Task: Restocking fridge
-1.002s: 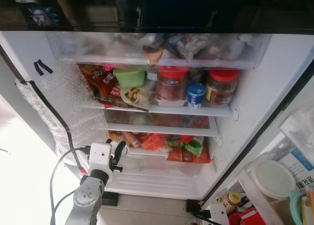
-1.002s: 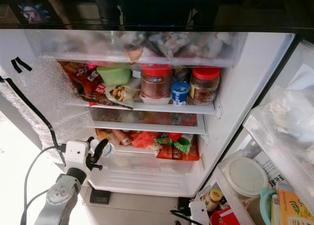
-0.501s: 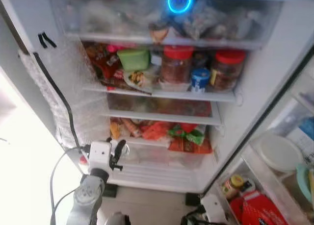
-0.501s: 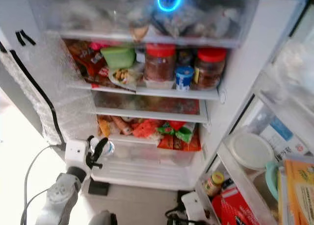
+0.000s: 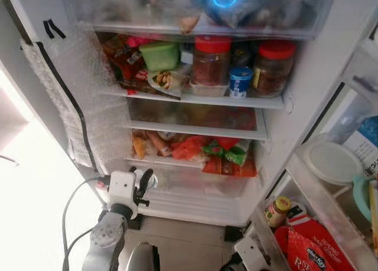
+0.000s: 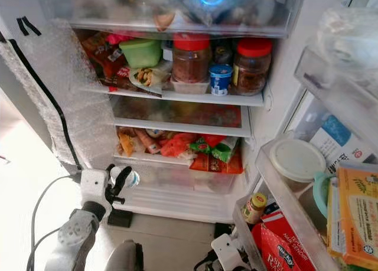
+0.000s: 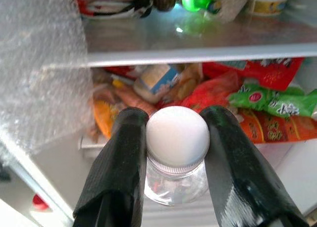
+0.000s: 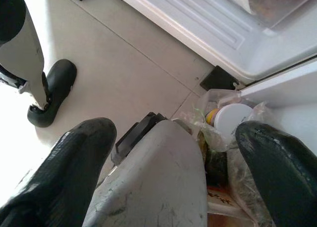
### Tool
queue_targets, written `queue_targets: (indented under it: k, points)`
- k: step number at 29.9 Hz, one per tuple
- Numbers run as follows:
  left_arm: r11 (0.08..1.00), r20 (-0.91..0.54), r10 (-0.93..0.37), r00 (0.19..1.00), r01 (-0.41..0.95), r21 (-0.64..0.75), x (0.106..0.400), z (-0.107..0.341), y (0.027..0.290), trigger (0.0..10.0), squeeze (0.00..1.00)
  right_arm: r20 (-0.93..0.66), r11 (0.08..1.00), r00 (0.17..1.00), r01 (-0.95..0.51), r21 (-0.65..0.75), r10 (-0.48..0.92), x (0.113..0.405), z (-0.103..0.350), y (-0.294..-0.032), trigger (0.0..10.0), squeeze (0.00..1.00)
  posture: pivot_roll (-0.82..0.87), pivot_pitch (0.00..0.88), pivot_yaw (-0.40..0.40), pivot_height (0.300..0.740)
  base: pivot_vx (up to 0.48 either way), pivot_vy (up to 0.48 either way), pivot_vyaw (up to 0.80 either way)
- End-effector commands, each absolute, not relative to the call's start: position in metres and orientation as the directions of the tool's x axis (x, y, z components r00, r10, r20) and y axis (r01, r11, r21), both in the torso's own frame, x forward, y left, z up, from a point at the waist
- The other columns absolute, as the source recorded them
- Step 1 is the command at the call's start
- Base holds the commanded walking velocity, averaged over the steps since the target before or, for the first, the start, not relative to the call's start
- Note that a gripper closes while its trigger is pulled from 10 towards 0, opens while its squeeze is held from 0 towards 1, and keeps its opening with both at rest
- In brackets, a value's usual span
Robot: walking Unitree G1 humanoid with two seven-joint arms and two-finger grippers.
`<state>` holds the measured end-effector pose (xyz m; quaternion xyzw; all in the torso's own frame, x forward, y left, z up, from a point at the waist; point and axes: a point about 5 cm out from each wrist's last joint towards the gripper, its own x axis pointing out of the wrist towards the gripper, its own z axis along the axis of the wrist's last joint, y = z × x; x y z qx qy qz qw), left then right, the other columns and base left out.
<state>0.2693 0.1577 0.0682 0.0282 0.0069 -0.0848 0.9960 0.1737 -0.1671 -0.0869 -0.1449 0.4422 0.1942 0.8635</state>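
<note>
While the left claw (image 7: 171, 162) is clamped on a small clear bottle (image 7: 176, 158) with a white screw cap, nothing's been placed yet, so you're at the carry-in stage. Bottle sits in front of the fridge (image 5: 307, 64), low at the left front edge of the bottom clear drawer (image 5: 201, 185), not on any shelf. Right claw (image 8: 173, 177) hangs low over the floor with fingers spread apart, holding nothing.

Fridge status: top shelf (image 5: 195, 98) is packed with two red-lidded jars (image 5: 211, 61), a green tub (image 5: 158, 55) and a small blue-lidded cup (image 5: 240, 82). Lower shelf holds snack packets (image 5: 224, 159). Door bin (image 6: 283, 194) carries a white-lidded container (image 6: 297, 159).

Left to do, my read: pick a free slot, lift, set down, release.
</note>
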Motion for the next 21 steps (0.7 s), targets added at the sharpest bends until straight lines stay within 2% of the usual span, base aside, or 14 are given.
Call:
queue_targets:
  k: [1,7,10,12,18,20,21]
  points:
    - [0.984,0.027,-0.169,0.985,0.167,0.062,0.272,0.078,0.16,10.0,0.0,-0.847,0.883,0.492,-0.465,-0.059,0.202,0.162,-0.092,-0.168,10.0,0.0,0.03,0.051,0.001,0.648,0.0,0.0,0.0]
    - [0.978,0.079,-0.193,0.978,0.185,0.091,0.276,0.092,0.155,10.0,0.0,-0.836,0.894,0.51,-0.444,-0.056,0.201,0.163,-0.092,-0.169,10.0,0.0,0.04,0.047,-0.003,0.648,0.0,0.0,0.0]
    - [0.979,0.099,-0.193,0.976,0.185,0.082,0.278,0.099,0.152,10.0,0.0,-0.774,0.978,0.619,-0.21,0.005,0.137,0.164,-0.089,-0.172,10.0,0.0,0.04,0.053,-0.003,0.648,0.0,0.0,0.0]
    - [0.979,0.099,-0.194,0.976,0.187,0.082,0.278,0.099,0.152,10.0,0.0,-0.765,0.985,0.631,-0.171,0.023,0.127,0.164,-0.089,-0.172,10.0,0.0,0.03,0.056,-0.004,0.648,0.0,0.0,0.0]
    - [0.978,0.095,-0.2,0.975,0.192,0.084,0.277,0.098,0.15,10.0,0.0,-0.746,0.986,0.651,-0.159,0.049,0.142,0.166,-0.087,-0.171,10.0,0.0,0.04,0.064,-0.004,0.648,0.0,0.0,0.0]
    - [0.978,0.096,-0.199,0.975,0.191,0.088,0.277,0.099,0.15,10.0,0.0,-0.632,0.98,0.751,-0.182,0.075,0.188,0.208,-0.065,-0.163,10.0,0.0,0.05,0.066,-0.004,0.648,0.0,0.0,0.0]
    - [0.978,0.096,-0.199,0.975,0.191,0.088,0.277,0.099,0.15,10.0,0.0,-0.632,0.98,0.751,-0.182,0.075,0.188,0.208,-0.065,-0.163,10.0,0.0,0.05,0.066,-0.004,0.648,0.0,0.0,0.0]
